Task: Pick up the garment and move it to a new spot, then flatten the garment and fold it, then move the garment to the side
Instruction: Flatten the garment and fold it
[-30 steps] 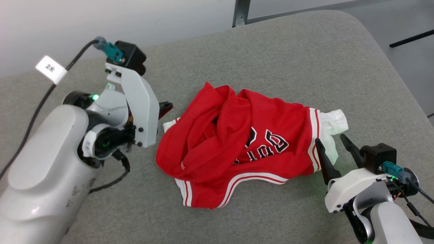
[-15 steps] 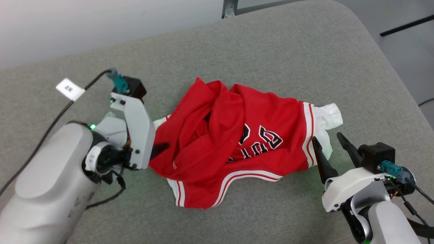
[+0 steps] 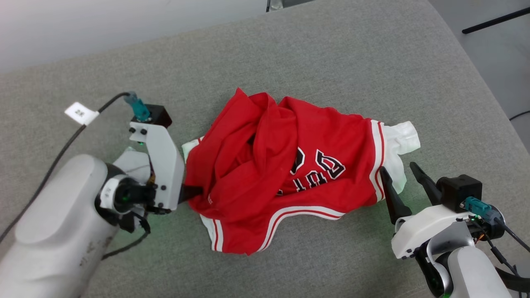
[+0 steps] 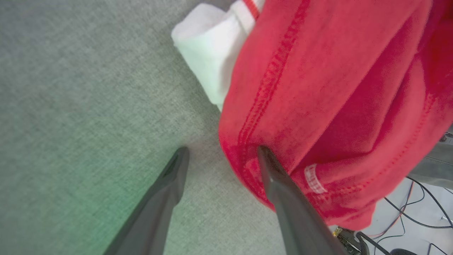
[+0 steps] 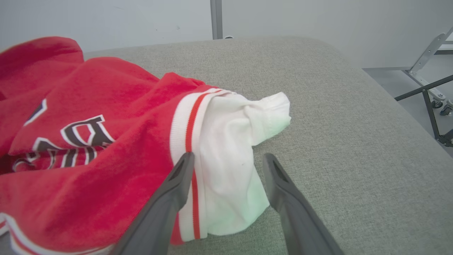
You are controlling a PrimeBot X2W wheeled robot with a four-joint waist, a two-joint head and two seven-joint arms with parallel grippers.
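The left gripper (image 4: 222, 152) is at the left edge of the garment (image 3: 265, 174), and its 2 dark fingers stand apart with nothing held, 1 over the grey pad (image 3: 331, 62) and the other touching the red hem. The garment lies in a crumpled heap in the middle of the grey pad, red with black letters on the front and a white sleeve (image 3: 397, 140) sticking out on its right side. The right gripper (image 3: 398, 169) is at that sleeve and is wide open too, with the white cloth showing between its 2 fingers but not pinched.
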